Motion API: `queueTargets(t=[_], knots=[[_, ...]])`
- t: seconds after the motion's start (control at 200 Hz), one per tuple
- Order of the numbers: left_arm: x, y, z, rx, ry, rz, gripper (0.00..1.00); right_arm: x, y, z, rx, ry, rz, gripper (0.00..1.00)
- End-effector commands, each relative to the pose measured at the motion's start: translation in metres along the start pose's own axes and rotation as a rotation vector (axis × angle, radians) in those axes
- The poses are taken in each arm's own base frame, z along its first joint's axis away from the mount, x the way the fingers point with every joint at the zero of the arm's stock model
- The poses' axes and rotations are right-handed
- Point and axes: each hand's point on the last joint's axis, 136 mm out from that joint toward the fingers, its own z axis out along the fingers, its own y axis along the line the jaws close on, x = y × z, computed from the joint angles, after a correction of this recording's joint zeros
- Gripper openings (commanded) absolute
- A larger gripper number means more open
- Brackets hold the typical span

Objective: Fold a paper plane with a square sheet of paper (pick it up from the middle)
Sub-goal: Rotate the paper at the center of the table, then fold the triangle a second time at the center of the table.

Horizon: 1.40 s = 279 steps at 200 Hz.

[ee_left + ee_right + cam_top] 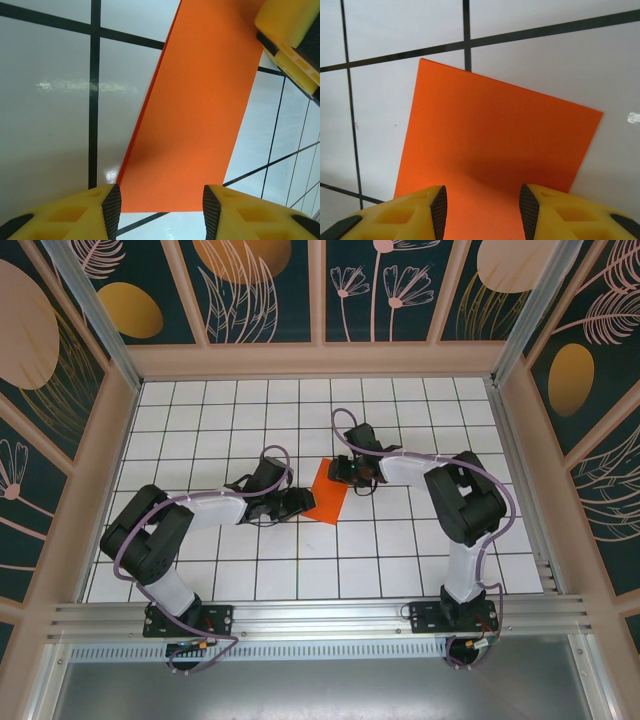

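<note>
Nearest, an aluminium rail point(320, 612) runs along the edge of the surface point(300, 570) and carries the two arm bases, well apart. The surface is white, ruled into a grid of dark lines, and glossy enough to show glare in the left wrist view.

The left arm point(200, 512) and the right arm point(450, 490), each trailed by a lilac cable point(122, 552), bend inward and meet at mid-surface over the square sheet of paper point(328, 495). The bright orange sheet lies flat, showing as an oblong set aslant to the grid.

The left arm's jaws stand spread at the sheet's near-left end. Its yellow fingers point(75, 215) sit either side of that end, and the paper point(200, 125) runs away between them, with nothing pinched. The right arm's jaws are likewise spread over the far-right end, its fingers point(570, 210) parted above the paper point(495, 140). I cannot tell whether either pair of tips touches the sheet. One right finger point(290, 30) shows at the top corner of the left wrist view. From above, both wrist heads hide the ends of the sheet.

Beyond, a pale wooden frame point(320, 360) rings the surface, backed by dark teal wall panels point(270, 290) painted with leaves, flowers and gold ovals.
</note>
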Motion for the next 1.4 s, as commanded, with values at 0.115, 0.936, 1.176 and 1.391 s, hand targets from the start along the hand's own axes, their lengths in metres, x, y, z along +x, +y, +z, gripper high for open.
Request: queueTargets(t=[0.115, 0.936, 1.176, 1.391], knots=[[0.004, -0.003, 0.004, 0.016, 0.019, -0.009, 0.50, 0.018, -0.026, 0.017, 0.075, 0.062, 0.063, 0.45], [0.003, 0.006, 0.004, -0.039, 0.000, -0.011, 0.50, 0.026, -0.033, 0.024, 0.086, 0.088, 0.075, 0.45], [0.005, -0.021, 0.000, 0.092, 0.018, 0.014, 0.40, 0.027, -0.034, 0.024, 0.090, 0.090, 0.076, 0.44], [0.002, -0.040, -0.005, 0.178, 0.015, 0.030, 0.37, 0.026, -0.031, 0.023, 0.080, 0.090, 0.072, 0.45]])
